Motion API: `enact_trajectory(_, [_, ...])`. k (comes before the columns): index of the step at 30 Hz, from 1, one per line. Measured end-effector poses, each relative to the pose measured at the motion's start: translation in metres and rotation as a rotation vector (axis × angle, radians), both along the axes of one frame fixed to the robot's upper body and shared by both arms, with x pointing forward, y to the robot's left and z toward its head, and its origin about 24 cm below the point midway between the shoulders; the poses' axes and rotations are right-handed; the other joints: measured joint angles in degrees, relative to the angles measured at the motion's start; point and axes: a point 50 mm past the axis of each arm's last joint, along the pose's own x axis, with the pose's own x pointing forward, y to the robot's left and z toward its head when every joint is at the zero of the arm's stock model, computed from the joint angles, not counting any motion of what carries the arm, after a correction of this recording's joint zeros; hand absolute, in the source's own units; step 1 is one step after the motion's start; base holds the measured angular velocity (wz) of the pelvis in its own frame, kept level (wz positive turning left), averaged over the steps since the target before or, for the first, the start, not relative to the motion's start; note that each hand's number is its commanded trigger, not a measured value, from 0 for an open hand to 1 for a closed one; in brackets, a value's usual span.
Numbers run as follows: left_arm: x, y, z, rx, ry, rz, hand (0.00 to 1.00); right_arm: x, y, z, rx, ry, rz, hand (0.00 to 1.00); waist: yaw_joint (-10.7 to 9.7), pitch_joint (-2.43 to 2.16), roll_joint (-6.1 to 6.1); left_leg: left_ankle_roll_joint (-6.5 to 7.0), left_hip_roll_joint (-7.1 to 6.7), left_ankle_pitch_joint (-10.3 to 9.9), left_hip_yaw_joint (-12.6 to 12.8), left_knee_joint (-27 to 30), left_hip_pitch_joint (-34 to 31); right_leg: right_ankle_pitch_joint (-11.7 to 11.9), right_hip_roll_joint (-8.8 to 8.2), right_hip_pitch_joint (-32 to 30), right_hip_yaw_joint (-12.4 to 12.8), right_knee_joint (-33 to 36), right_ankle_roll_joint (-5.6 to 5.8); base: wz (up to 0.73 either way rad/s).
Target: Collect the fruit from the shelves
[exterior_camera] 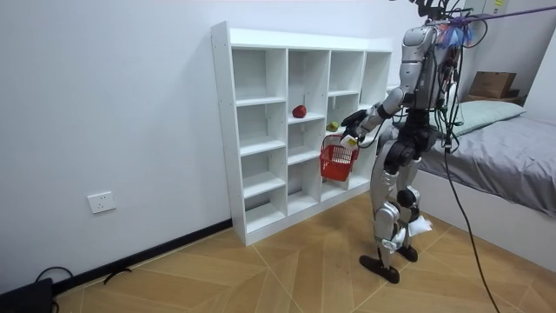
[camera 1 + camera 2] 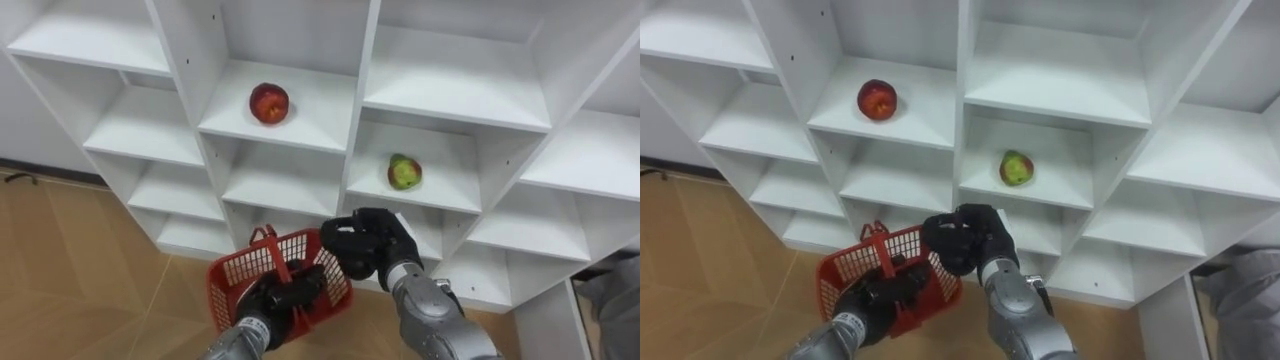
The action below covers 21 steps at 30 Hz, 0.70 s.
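A red apple [image 2: 269,103] lies on a shelf of the white closet [image 2: 358,120], in the compartment left of centre. A green apple [image 2: 404,172] with a reddish patch lies one compartment lower and to the right. My left hand [image 2: 285,298] is shut on the red plastic basket [image 2: 238,278], holding it up in front of the lower shelves. My right hand [image 2: 365,245] hovers just over the basket's right rim, below the green apple, fingers curled with nothing visible in them. The basket's inside is mostly hidden by both hands. In the room view I stand upright facing the closet [image 1: 287,130].
The closet's other compartments are bare. Wooden floor [image 2: 70,270] lies to the left below the shelves. In the room view a grey bed [image 1: 512,148] stands behind me, with a cardboard box [image 1: 491,84] beyond it.
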Motion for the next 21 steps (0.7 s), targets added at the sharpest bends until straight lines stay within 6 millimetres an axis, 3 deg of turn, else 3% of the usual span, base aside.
enact_trajectory(10, [0.002, -0.002, 0.001, -0.001, -0.005, -0.009, 1.00, 0.002, 0.001, 0.000, 0.019, 0.008, -0.005, 1.00, -0.02, 0.11, -0.06, 0.00, -0.02, 0.00, -0.23, 0.20, -0.28, 0.00, 0.01, -0.17, -0.21, -0.01, 0.00, 0.00])
enact_trajectory(21, [0.004, -0.013, 0.004, 0.000, -0.019, -0.061, 1.00, 0.002, 0.006, 0.001, 0.059, 0.019, -0.007, 1.00, 0.03, 0.44, 0.66, 0.00, -0.04, 0.00, -0.37, 0.20, -0.73, 0.00, 0.01, -0.43, -0.46, -0.08, 0.00, 0.00])
